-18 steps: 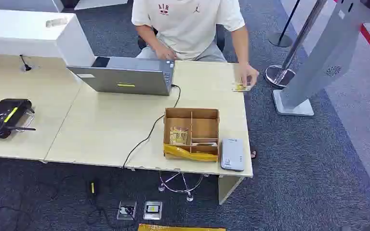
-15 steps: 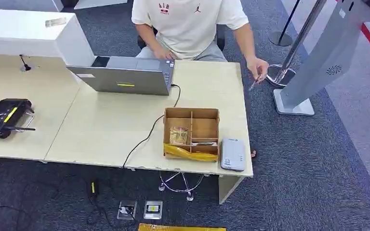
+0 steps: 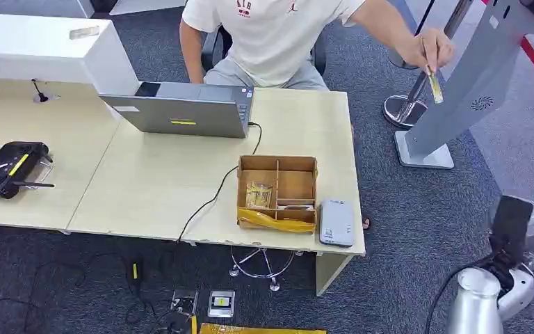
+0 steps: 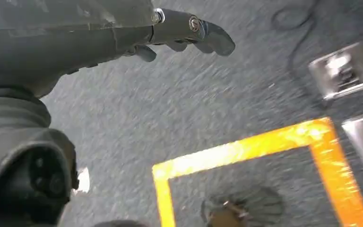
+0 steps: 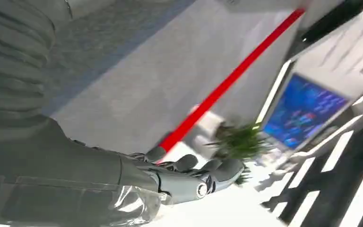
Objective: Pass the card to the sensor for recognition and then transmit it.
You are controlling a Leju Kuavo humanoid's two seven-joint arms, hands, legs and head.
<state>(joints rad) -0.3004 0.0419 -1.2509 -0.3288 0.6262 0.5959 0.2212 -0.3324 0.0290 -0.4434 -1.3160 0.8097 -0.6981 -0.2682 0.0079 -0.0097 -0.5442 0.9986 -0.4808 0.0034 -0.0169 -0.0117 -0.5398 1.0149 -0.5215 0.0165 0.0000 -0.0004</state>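
A person seated behind the table holds a small yellowish card (image 3: 435, 88) in a raised hand (image 3: 427, 50), out past the table's right edge. The grey-white card sensor (image 3: 336, 223) lies flat at the table's front right corner. My right arm (image 3: 483, 299) rises at the lower right of the head view, well below the card. In the right wrist view my right hand (image 5: 189, 175) has its fingers stretched out and holds nothing. My left hand (image 4: 189, 33) hangs over the carpet, fingers apart and empty.
A brown divided box (image 3: 277, 191) with small packets stands left of the sensor. A laptop (image 3: 181, 108) sits at the back of the table (image 3: 146, 181) and a black device (image 3: 10, 169) at its left. A grey kiosk stand (image 3: 473, 76) and stanchion base (image 3: 403, 111) are right of the table.
The person picked the card up from the table's far right corner and now holds it higher and further right. My right arm has come into the head view at the lower right.
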